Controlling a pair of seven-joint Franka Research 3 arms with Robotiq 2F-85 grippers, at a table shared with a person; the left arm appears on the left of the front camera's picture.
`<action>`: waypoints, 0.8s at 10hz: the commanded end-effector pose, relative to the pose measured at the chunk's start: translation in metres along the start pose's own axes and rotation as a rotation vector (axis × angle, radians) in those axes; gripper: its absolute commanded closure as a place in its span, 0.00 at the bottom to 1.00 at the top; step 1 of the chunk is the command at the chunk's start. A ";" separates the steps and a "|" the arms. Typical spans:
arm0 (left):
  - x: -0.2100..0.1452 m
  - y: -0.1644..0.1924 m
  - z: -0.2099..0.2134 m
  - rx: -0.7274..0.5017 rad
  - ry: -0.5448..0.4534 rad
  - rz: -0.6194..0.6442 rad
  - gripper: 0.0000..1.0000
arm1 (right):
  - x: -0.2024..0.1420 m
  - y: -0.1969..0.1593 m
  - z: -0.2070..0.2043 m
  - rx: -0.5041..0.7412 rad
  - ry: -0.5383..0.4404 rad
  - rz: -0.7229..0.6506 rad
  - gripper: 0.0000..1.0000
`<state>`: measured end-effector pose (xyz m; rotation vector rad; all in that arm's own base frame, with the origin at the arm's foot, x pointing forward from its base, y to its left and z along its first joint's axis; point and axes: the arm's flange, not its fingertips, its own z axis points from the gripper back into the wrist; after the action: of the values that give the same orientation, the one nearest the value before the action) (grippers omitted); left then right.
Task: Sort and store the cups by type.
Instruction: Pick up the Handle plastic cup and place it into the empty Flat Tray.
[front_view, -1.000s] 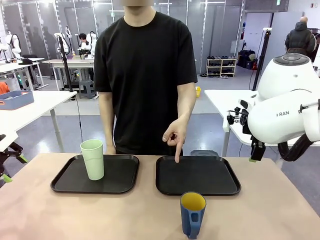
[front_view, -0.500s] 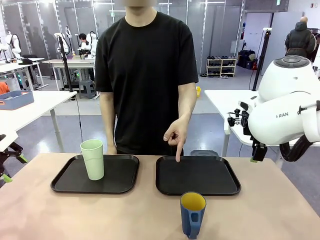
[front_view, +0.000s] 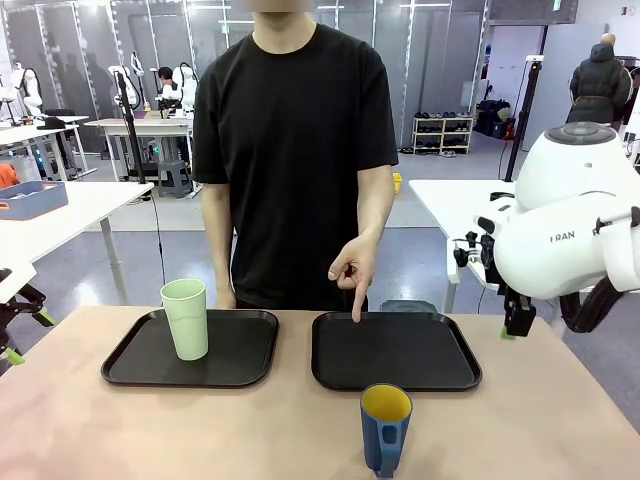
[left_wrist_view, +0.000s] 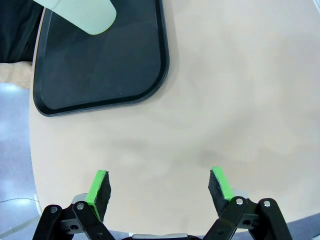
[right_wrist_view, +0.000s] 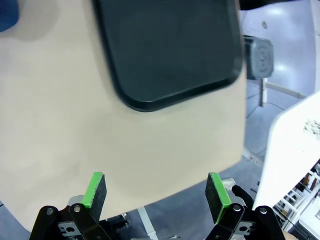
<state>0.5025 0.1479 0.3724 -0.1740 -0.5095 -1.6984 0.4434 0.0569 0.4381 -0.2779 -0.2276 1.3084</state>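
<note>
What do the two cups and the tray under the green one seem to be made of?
Green tumbler: likely plastic, matte, evenly pale, thin rim.
Blue mug: plastic or ceramic, cannot tell; smooth, yellow inside.
Tray: probably plastic, black, dull sheen, moulded raised rim.

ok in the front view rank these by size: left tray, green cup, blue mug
1. left tray
2. green cup and blue mug look about alike; the mug is nearer the camera, so no ranking

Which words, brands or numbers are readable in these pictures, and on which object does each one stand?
"RAN": part of a brand name, on the white right arm; other letters hidden.
No text seen: pale green tumbler, blue mug, left tray, right tray.
Background: nothing large enough to read.
</note>
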 end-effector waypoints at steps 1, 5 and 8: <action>0.000 -0.001 0.002 0.004 0.000 -0.011 0.00 | -0.015 0.024 0.002 0.062 -0.051 0.044 0.00; 0.000 -0.001 0.002 0.004 0.000 -0.011 0.00 | -0.014 0.077 -0.022 0.188 -0.130 0.080 0.00; 0.000 -0.001 0.002 0.004 0.000 -0.011 0.00 | -0.008 0.101 -0.033 0.271 -0.170 0.116 0.00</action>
<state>0.5024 0.1479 0.3725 -0.1737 -0.5096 -1.6984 0.3893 0.0782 0.3931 -0.0059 -0.1742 1.4273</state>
